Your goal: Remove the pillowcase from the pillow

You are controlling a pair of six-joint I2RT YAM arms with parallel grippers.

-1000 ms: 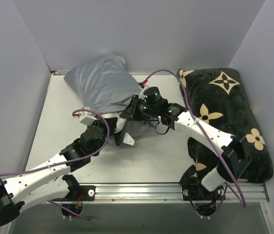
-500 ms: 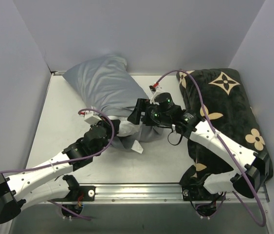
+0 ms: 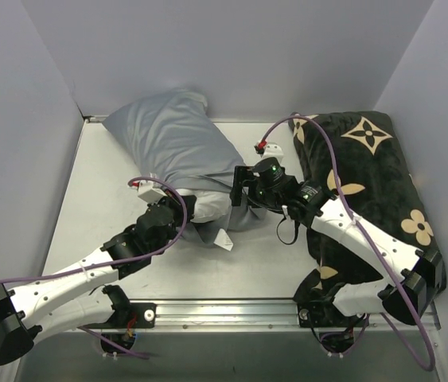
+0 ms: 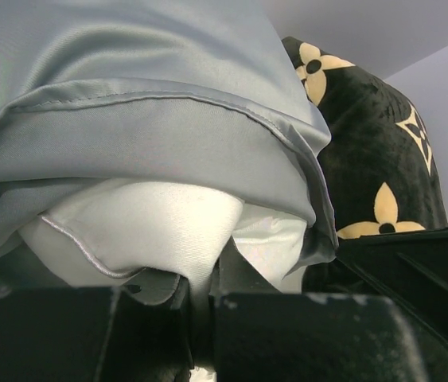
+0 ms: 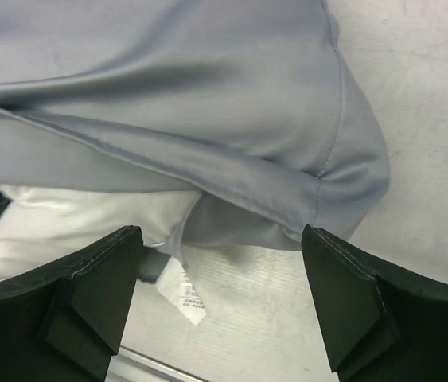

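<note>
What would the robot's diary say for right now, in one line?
left gripper: shut on pillow | right gripper: open, at pillowcase hem | pillowcase: mostly on, pillow end poking out

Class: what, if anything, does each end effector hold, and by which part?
The left end effector pinches the pillow by its exposed white end, poking out of the pillowcase. The right end effector is open, holding nothing.

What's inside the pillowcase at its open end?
The white pillow bulges from the pillowcase mouth, its edge pinched in the left gripper. The rest of the pillow is covered, so how far in it sits cannot be seen.
</note>
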